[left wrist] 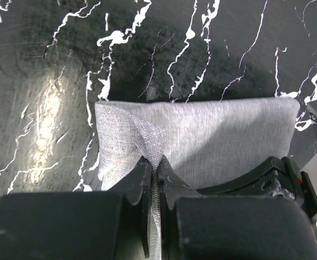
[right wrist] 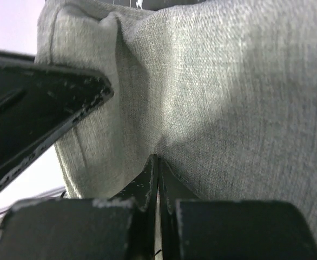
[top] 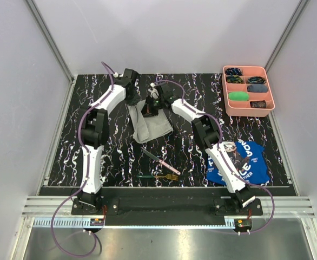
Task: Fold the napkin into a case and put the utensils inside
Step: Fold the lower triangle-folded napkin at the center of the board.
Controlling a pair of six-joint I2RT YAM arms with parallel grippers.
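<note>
Grey napkin (top: 152, 128); blue cloth (top: 256, 162), lettering illegible

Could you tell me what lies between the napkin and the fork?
The knife lies between napkin and fork, shown in the top view.

From my screen I see a plain light grey woven napkin (top: 150, 125) on a black table (top: 256, 130) veined white and purple, a pink-handled, dark-bladed knife (top: 161, 161), a green-handled fork (top: 158, 176) with gold tines, a salmon-pink tray (top: 250, 111) and a blue cloth (top: 250, 162) lettered in white.
</note>
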